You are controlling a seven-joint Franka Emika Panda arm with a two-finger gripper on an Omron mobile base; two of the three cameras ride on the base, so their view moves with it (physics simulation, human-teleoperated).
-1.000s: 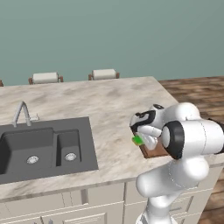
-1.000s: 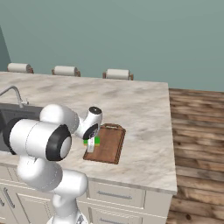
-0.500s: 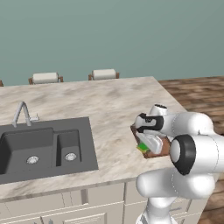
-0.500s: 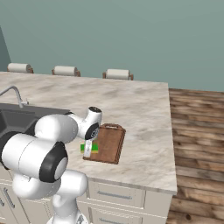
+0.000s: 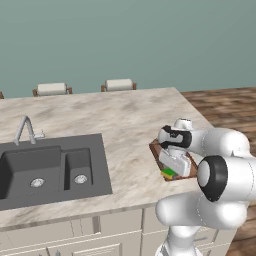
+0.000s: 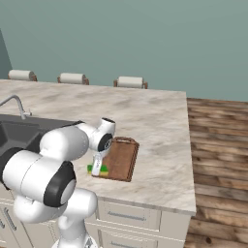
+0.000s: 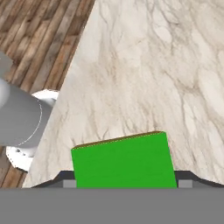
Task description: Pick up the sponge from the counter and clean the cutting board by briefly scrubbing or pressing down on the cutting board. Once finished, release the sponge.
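Over the board's (image 6: 119, 159) near end on the worktop (image 6: 155, 121), our hand (image 6: 97, 168) grips the sponge (image 6: 94, 169), fingers closed on it. Scrub step, we judge; next: press down, then release.

sink (image 5: 45, 167): dark grey, double basin | faucet (image 5: 24, 129): behind it | floor (image 6: 218, 145): wood planks

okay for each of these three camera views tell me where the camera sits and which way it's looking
Left base view: behind the arm, to its left, facing forward and down at the counter and sink; white arm at lower right.
Right base view: behind, to its right; arm at lower left, over the cutting board.
Hand view: along the gripper, onto the sponge.
Both base views share the board and sponge.
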